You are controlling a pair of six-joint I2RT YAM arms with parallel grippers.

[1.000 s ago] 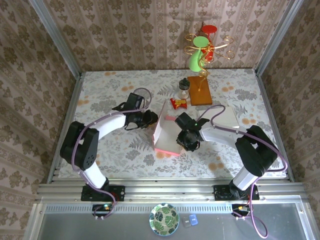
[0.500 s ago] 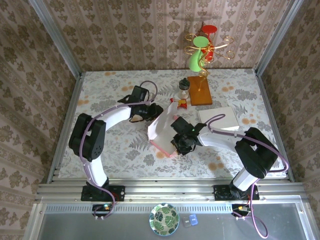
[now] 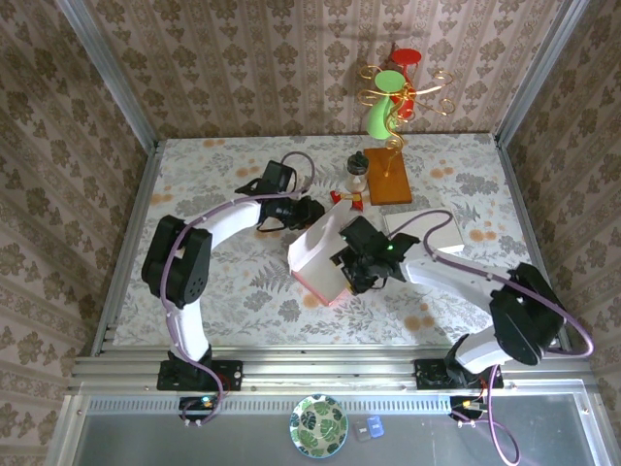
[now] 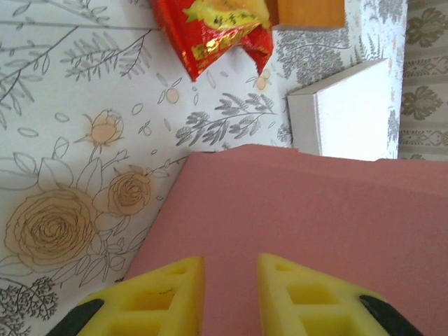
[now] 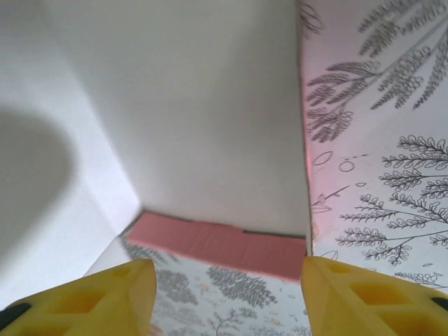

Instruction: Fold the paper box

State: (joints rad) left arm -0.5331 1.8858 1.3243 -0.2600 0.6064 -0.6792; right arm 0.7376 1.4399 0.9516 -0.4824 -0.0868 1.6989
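Note:
The paper box (image 3: 315,252) stands partly raised mid-table, white faces up and a pink edge along its near side. My left gripper (image 3: 309,212) is at the box's far upper corner. In the left wrist view its yellow fingertips (image 4: 231,262) are a narrow gap apart over the box's pink face (image 4: 301,210), with nothing between them. My right gripper (image 3: 355,268) is at the box's right side. In the right wrist view it (image 5: 227,269) is wide open, facing the white inner wall (image 5: 189,105), with a pink flap (image 5: 224,245) flat on the table.
A red snack packet (image 3: 346,199) and a small bottle (image 3: 358,173) lie just beyond the box. An orange wooden block (image 3: 388,177) carries a gold stand with green and red cups (image 3: 393,97). A flat white box lies to the right.
My right gripper has opened wide and risen. The left gripper moved right and further away along the box's top edge. The box turned.

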